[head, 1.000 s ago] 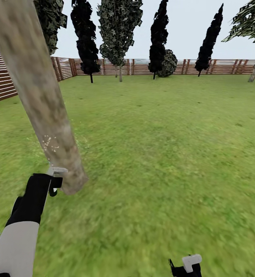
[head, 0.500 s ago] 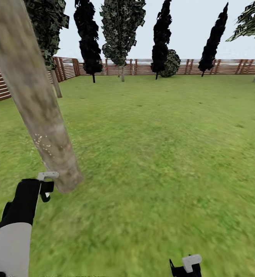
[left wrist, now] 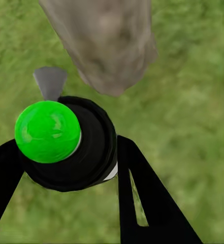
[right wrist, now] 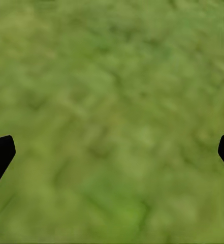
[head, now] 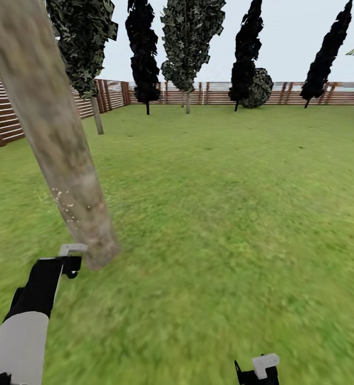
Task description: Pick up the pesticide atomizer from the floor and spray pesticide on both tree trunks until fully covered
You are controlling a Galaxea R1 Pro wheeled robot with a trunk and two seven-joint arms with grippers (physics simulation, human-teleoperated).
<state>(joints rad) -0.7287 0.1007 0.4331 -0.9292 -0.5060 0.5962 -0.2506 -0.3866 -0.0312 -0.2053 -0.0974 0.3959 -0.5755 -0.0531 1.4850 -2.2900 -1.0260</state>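
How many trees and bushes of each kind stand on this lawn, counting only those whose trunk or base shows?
Dark narrow cypress-like trees: 3
Trees with mottled green crowns: 2
Thick pale tree trunk close by, crown out of frame: 1
Round bush: 1
Total: 7

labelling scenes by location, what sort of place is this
Most likely a fenced garden or backyard: a wide lawn, a slatted wooden fence around it, and dark narrow trees along the far side.
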